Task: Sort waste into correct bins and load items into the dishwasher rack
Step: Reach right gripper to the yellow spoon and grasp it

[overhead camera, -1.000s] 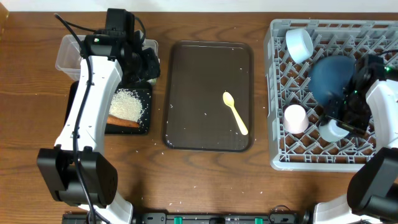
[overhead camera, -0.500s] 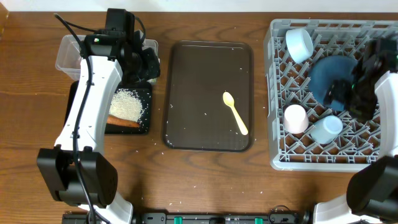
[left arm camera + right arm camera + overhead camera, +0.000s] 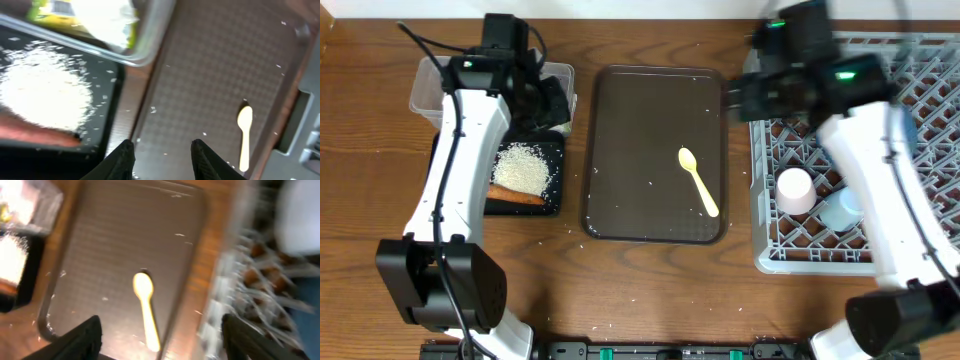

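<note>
**Overhead view:** straight down from afar on the whole bench [image 3: 360, 150].
**Left wrist view:** close, looking down at the left edge of the brown tray [image 3: 210, 75].
**Right wrist view:** higher, blurred, looking down.
All three views share this tray and the yellow spoon [image 3: 699, 182].

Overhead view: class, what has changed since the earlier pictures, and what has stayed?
The right arm let go of the light blue cup in the dishwasher rack and swung left toward the serving tray, jaws open. Left arm, spoon, rice and carrot stayed put.
</note>
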`<action>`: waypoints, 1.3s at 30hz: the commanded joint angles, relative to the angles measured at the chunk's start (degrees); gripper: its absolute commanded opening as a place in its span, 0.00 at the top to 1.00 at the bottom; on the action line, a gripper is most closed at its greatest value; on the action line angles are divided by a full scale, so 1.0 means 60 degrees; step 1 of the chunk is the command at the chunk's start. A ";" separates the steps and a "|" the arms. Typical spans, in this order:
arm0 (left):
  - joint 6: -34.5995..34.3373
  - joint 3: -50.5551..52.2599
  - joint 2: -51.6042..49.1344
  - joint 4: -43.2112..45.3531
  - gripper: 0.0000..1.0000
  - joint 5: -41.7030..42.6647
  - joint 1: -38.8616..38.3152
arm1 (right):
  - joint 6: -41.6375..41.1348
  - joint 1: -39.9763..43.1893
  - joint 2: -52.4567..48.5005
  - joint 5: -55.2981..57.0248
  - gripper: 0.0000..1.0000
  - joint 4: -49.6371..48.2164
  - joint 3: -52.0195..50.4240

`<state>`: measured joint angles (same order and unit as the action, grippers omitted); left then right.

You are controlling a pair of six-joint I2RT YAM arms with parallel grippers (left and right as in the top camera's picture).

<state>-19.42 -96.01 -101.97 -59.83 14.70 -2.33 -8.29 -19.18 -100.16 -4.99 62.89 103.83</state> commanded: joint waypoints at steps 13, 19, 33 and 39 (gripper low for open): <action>0.0120 0.0047 -0.0120 -0.0710 0.55 -0.0889 0.0448 | 0.0306 -0.0962 -0.3854 -0.0514 0.53 0.0590 0.0018; 0.0117 0.0047 -0.0120 -0.0707 0.55 -0.0889 0.0448 | 0.0539 -0.1115 -0.4102 -0.0718 0.59 0.0342 -0.0561; 0.0120 0.0047 -0.0120 -0.0710 0.54 -0.0889 0.0448 | 0.0685 -0.1104 -0.4105 -0.0841 0.75 -0.1523 -0.2634; 0.0117 0.0047 -0.0120 -0.0707 0.54 -0.0889 0.0448 | 0.0685 -0.1100 -0.4102 -0.1009 0.99 -0.1657 -0.2754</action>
<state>-19.42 -96.01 -101.97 -63.90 10.11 0.30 -4.64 -25.36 -123.48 -9.02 53.47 89.17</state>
